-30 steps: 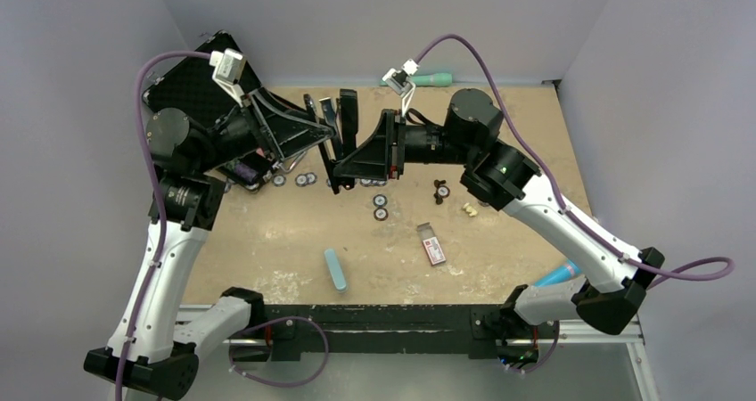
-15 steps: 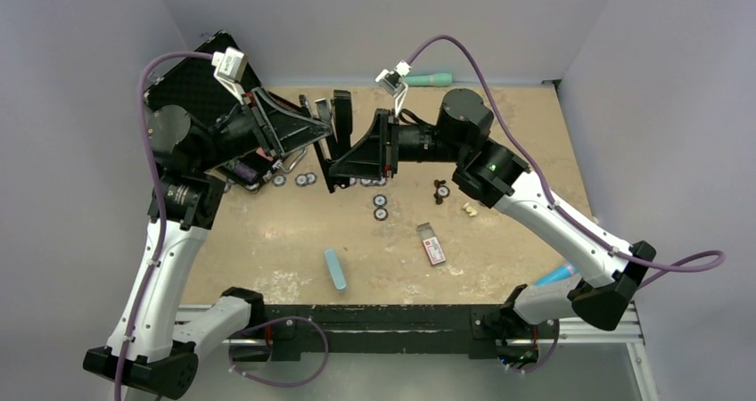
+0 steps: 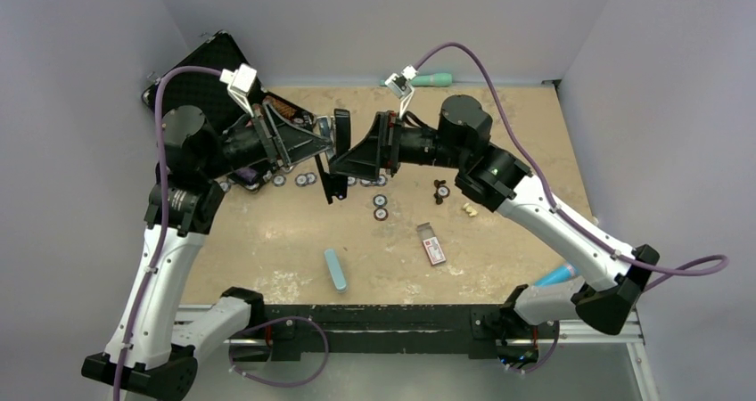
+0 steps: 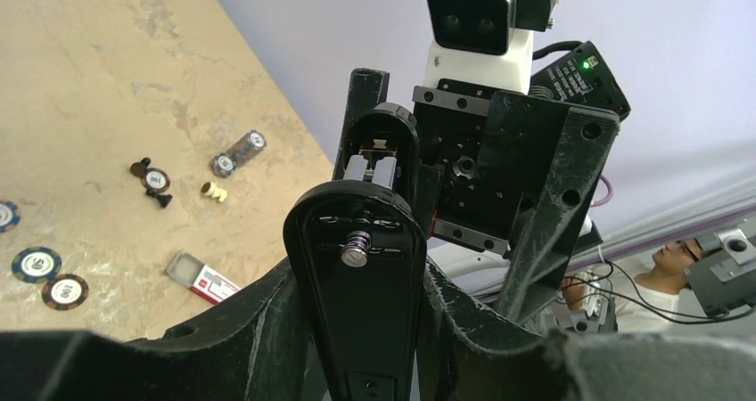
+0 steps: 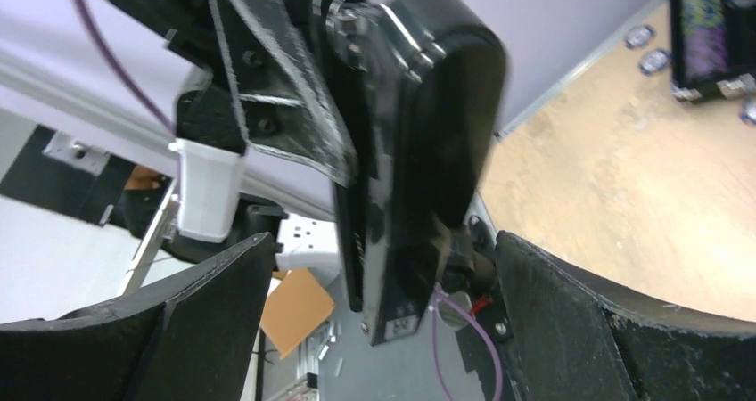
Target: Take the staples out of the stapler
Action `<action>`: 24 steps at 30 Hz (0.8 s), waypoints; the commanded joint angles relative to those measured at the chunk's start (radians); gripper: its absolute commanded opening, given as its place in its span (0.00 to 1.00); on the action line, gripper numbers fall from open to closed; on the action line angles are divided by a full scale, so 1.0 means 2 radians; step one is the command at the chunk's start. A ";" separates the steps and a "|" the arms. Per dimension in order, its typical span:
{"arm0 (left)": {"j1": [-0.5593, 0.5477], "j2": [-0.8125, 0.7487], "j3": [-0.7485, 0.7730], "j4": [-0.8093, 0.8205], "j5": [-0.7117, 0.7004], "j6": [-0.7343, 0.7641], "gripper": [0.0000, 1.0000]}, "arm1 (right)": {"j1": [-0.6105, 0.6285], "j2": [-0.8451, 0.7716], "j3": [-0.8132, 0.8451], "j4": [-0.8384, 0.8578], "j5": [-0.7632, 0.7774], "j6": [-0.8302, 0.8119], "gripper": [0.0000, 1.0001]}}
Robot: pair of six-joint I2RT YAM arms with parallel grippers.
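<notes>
1. Since a second ago, both arms have brought the stapler point(image 4: 357, 232) slightly lower and nearer, and the left wrist has swung aside.
2. Now the left gripper point(image 4: 361, 307) is clamped on the hinged-open stapler in mid-air. The right gripper point(image 5: 383, 281) stands wide apart around its far end, not touching it.
3. I cannot make out the staples; only a silvery channel point(image 4: 379, 165) and spring point(image 4: 357, 243) show beyond the left gripper.
4. If the right gripper closes off-centre, it may twist the stapler out of the left grip.
5. A freed strip may drop to the tabletop point(image 3: 267, 232) below both grippers and get lost among the chips point(image 3: 381, 207).
</notes>
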 commanded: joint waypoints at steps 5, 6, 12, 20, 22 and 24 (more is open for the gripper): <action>0.001 -0.009 -0.010 -0.104 -0.088 0.037 0.00 | -0.040 -0.062 -0.071 -0.060 0.094 0.008 0.99; 0.001 -0.009 -0.018 -0.116 -0.094 0.038 0.00 | -0.048 -0.068 -0.083 -0.061 0.093 0.016 0.99; 0.001 -0.002 -0.066 -0.180 -0.126 0.059 0.00 | -0.061 -0.092 -0.103 -0.105 0.130 0.016 0.97; 0.001 0.016 -0.110 -0.223 -0.162 0.070 0.00 | -0.062 -0.102 -0.117 -0.126 0.141 0.004 0.93; 0.000 0.028 -0.114 -0.235 -0.179 0.072 0.00 | -0.062 -0.106 -0.129 -0.125 0.142 0.001 0.93; 0.000 0.048 -0.114 -0.255 -0.202 0.073 0.00 | -0.062 -0.110 -0.151 -0.111 0.140 -0.002 0.93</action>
